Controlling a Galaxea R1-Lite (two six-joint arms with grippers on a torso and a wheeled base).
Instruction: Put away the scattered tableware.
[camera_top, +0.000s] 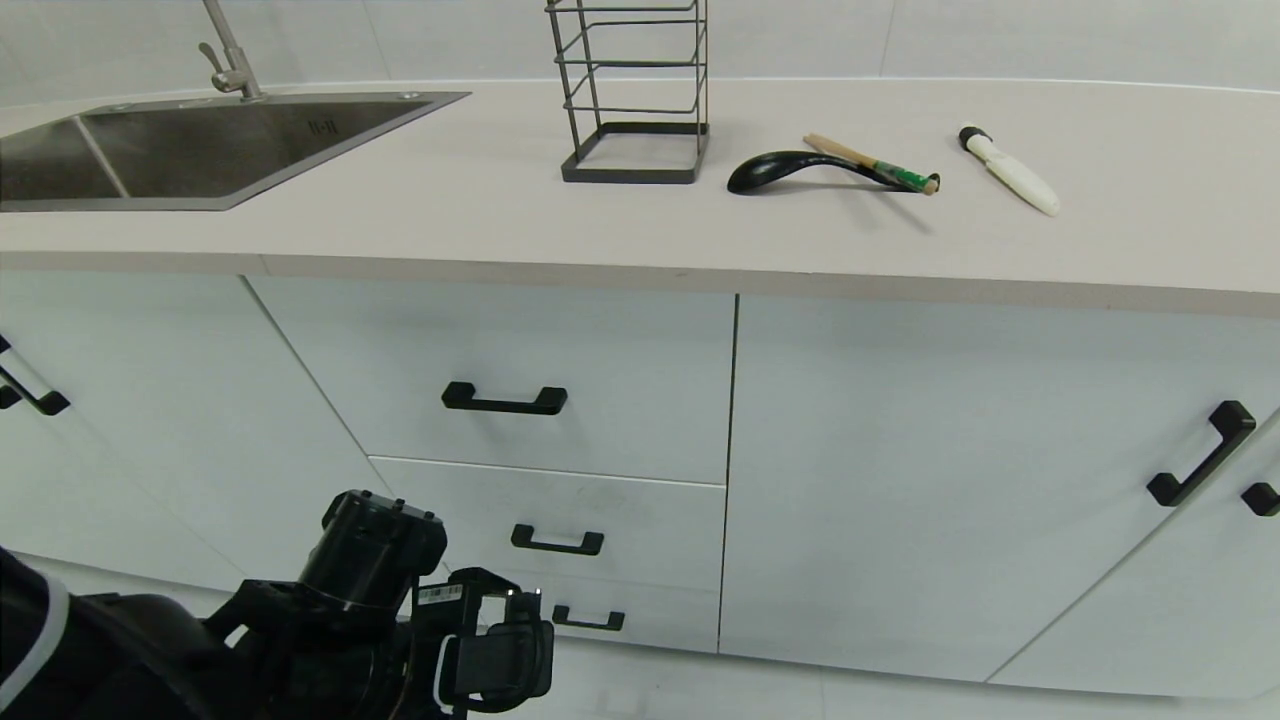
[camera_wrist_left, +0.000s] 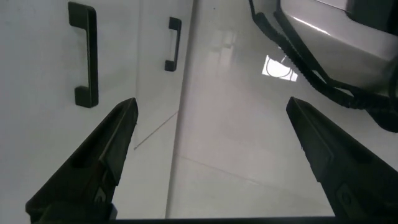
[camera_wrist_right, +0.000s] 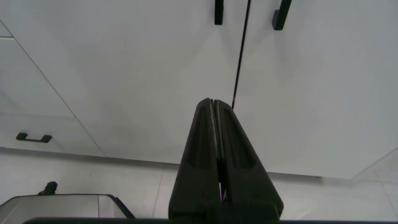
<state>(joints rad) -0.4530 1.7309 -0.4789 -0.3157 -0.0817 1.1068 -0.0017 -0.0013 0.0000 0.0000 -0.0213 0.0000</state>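
Left gripper (camera_wrist_left: 211, 102): fingers spread wide, nothing between them, nothing touched; cabinet fronts (camera_wrist_left: 37, 62) and floor (camera_wrist_left: 236, 124) behind. Right gripper (camera_wrist_right: 212, 102): fingers pressed flat together, empty. Tableware at upper right of head view, on countertop (camera_top: 400, 220): black spoon (camera_top: 790, 170) touching wooden chopsticks (camera_top: 868, 162); white utensil (camera_top: 1010, 172) near, to their right. Wire rack (camera_top: 635, 100) at upper centre, just left of spoon.

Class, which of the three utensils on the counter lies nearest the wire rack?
The black spoon, its bowl beside the wire rack; the wooden chopsticks and the white-handled utensil lie farther right.
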